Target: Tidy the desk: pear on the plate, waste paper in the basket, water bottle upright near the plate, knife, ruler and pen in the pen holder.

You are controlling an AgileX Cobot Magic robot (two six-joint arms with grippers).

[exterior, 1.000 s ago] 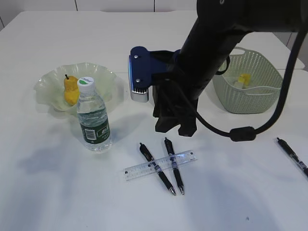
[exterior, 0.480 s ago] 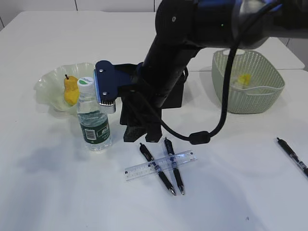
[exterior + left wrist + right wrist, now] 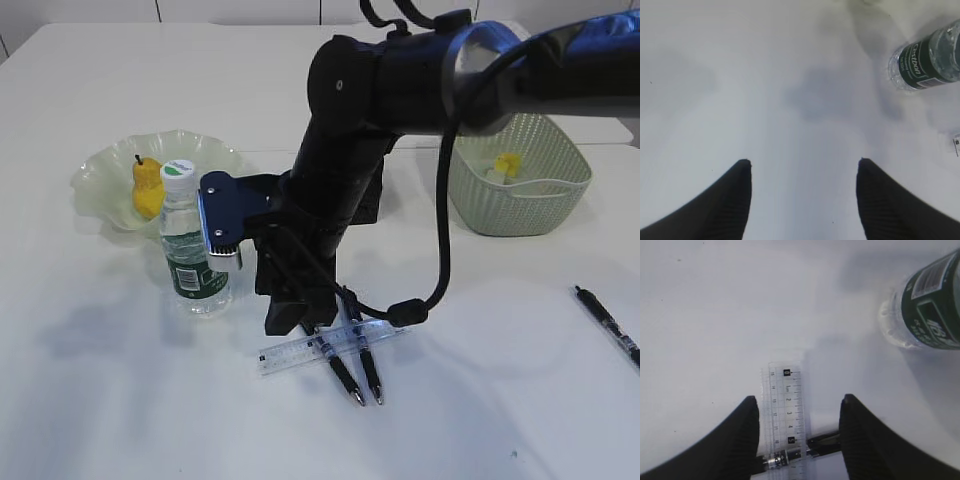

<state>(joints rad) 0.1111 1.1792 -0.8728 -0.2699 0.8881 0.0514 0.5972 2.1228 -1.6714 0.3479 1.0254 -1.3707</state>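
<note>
The clear ruler point(image 3: 290, 355) lies on the table with two black pens point(image 3: 345, 378) crossing it. My right gripper point(image 3: 298, 322) is open and low over the ruler's left part. In the right wrist view the ruler point(image 3: 786, 410) runs between the open fingers of the right gripper point(image 3: 799, 400), with a pen point(image 3: 825, 442) crossing it. The pear point(image 3: 147, 187) lies on the green plate point(image 3: 100, 165). The water bottle point(image 3: 192, 245) stands upright beside the plate. Yellow waste paper point(image 3: 508, 163) lies in the basket point(image 3: 515, 205). The pen holder point(image 3: 370, 205) is mostly hidden behind the arm. I see no knife. My left gripper point(image 3: 802, 162) is open over bare table.
A third black pen point(image 3: 605, 325) lies near the right edge of the table. The bottle also shows at the upper right of the left wrist view point(image 3: 930, 60) and of the right wrist view point(image 3: 925, 305), close to my right gripper.
My right arm has swung left from in front of the basket and come down, so its open gripper now straddles the ruler. Nothing on the table has moved.
</note>
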